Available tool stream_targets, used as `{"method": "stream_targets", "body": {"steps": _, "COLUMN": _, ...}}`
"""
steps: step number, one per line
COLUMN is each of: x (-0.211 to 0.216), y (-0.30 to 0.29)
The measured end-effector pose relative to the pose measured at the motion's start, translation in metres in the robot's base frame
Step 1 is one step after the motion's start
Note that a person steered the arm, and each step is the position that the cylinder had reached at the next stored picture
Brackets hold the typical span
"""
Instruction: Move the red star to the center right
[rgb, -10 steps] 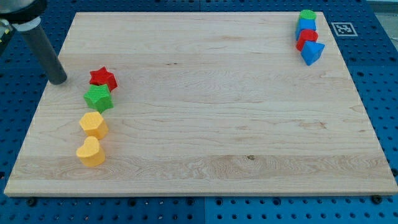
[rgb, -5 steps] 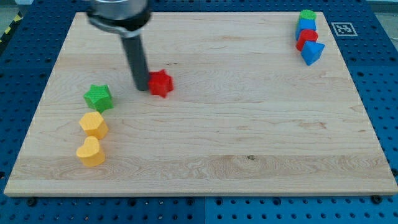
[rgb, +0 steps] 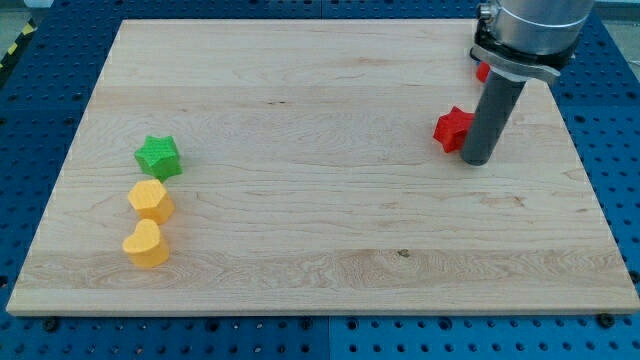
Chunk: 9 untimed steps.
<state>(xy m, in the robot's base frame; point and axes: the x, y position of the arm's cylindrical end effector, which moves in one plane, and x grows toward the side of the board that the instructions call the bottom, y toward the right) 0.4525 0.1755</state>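
Note:
The red star (rgb: 452, 128) lies on the wooden board (rgb: 320, 230) toward the view's right, a little above mid-height. My tip (rgb: 477, 160) rests on the board just right of the star and slightly below it. The rod covers the star's right edge, and they look to be touching. A green star (rgb: 158, 156) sits at the view's left.
Two yellow blocks (rgb: 150, 201) (rgb: 146, 244) lie below the green star at the left. At the top right the arm hides a stack of blocks; only a sliver of a red block (rgb: 481, 71) shows beside the rod.
The red star has slid far to the right across the board, from left of centre to the right side. My tip has moved with it and now stands on the star's right.

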Motion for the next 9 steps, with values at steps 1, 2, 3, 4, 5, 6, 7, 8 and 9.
{"method": "stream_targets", "body": {"steps": 1, "x": 0.008, "y": 0.000}}
{"method": "stream_targets", "body": {"steps": 2, "x": 0.017, "y": -0.005}}
{"method": "stream_targets", "body": {"steps": 3, "x": 0.012, "y": -0.031}}
{"method": "stream_targets", "body": {"steps": 4, "x": -0.008, "y": -0.043}}
{"method": "stream_targets", "body": {"steps": 5, "x": -0.012, "y": -0.023}}
{"method": "stream_targets", "body": {"steps": 6, "x": -0.012, "y": -0.009}}
{"method": "stream_targets", "body": {"steps": 7, "x": -0.012, "y": -0.022}}
{"method": "stream_targets", "body": {"steps": 8, "x": -0.015, "y": -0.046}}
{"method": "stream_targets", "body": {"steps": 9, "x": -0.041, "y": -0.053}}
